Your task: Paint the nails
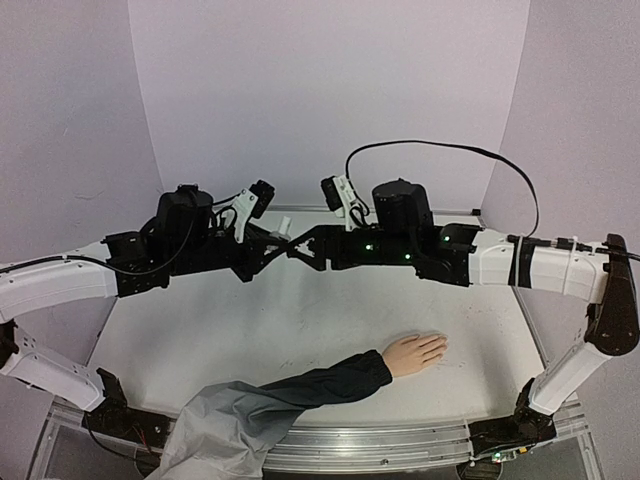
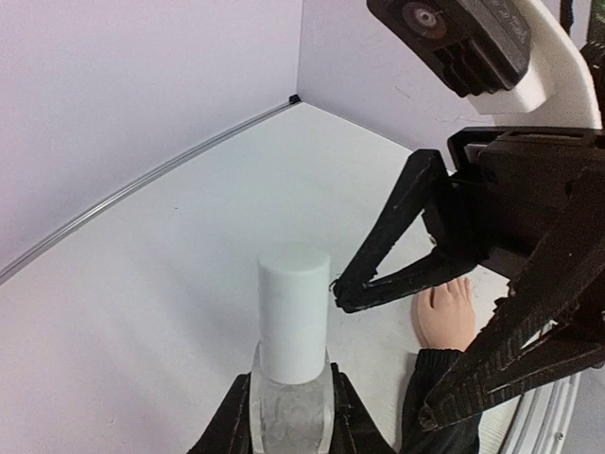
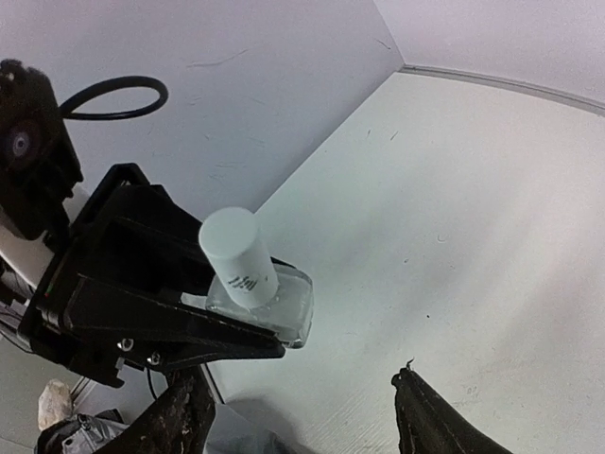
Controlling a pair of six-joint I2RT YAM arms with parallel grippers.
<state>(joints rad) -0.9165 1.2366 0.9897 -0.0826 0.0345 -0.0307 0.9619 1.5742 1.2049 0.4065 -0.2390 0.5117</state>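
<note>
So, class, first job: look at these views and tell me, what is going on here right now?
The left gripper is shut on a small clear bottle, held in the air above the table. The bottle's white cap is on. The right gripper faces it with its jaws open, close to the cap but not gripping it. The mannequin hand lies flat on the table near the arm bases, untouched.

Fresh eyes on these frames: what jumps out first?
Two claws meet in mid-air: the left claw is shut on a clear nail polish bottle with a white cap, and the right claw stands open just beside it. Below them, near the front edge, a pale mannequin hand in a dark navy sleeve lies flat on the white table.
</note>
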